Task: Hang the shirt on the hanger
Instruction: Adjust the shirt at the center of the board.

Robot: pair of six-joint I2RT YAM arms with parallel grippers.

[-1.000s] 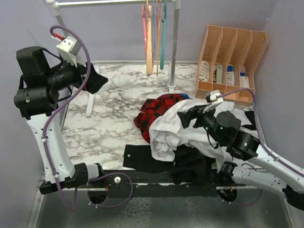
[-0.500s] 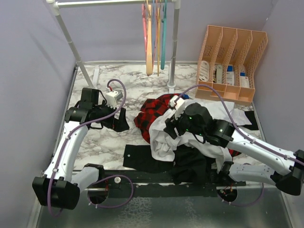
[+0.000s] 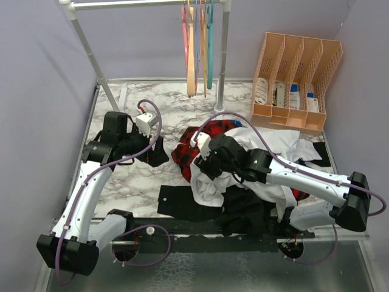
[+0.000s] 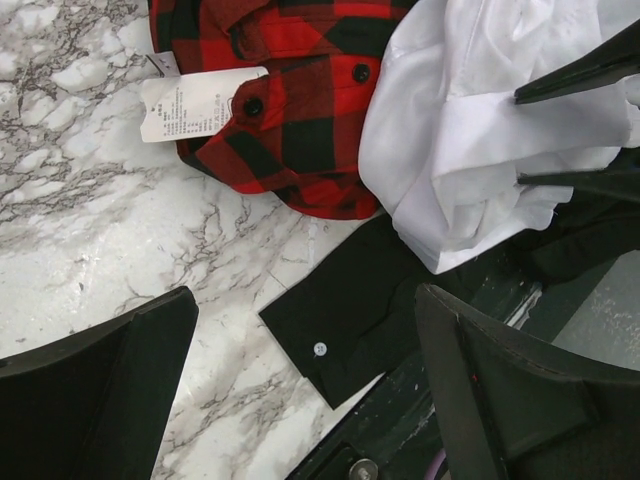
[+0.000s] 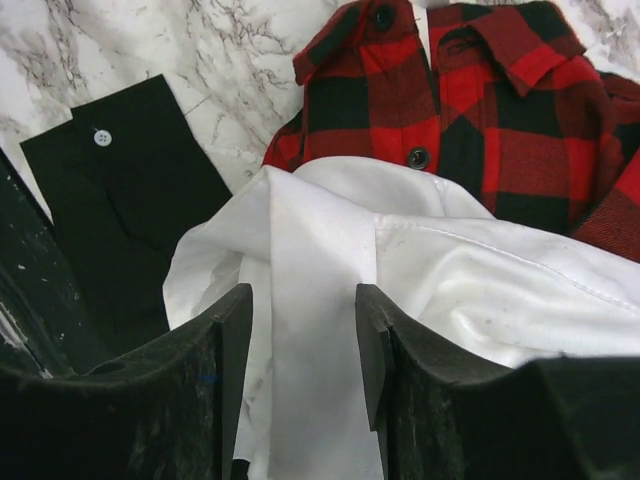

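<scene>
Leftward went the right claw [image 3: 205, 163], now poised with fingers apart astride a fold of the white shirt [image 3: 270, 143], heaped by the table's [image 3: 127, 182] near edge. Left claw [image 3: 156, 155] gapes, empty. Pinch white cloth only, avoiding the plaid shirt [image 3: 193, 141]; the pink hanger [image 3: 185, 27] hangs above the far edge.

Most of the shirt [image 3: 276, 141] lies under the right arm [image 3: 298, 176] toward the tabletop's right edge, so we cannot trace its collar or sleeves. It covers one side of the plaid shirt [image 3: 185, 151] and much of the black garment [image 3: 182, 204] at the near edge. At the far edge, the hanger [image 3: 185, 30] is cut off by the picture's top. We cannot read the paper tag [image 4: 190, 100], nor tell what fills the organizer [image 3: 298, 73] in the far right corner.
</scene>
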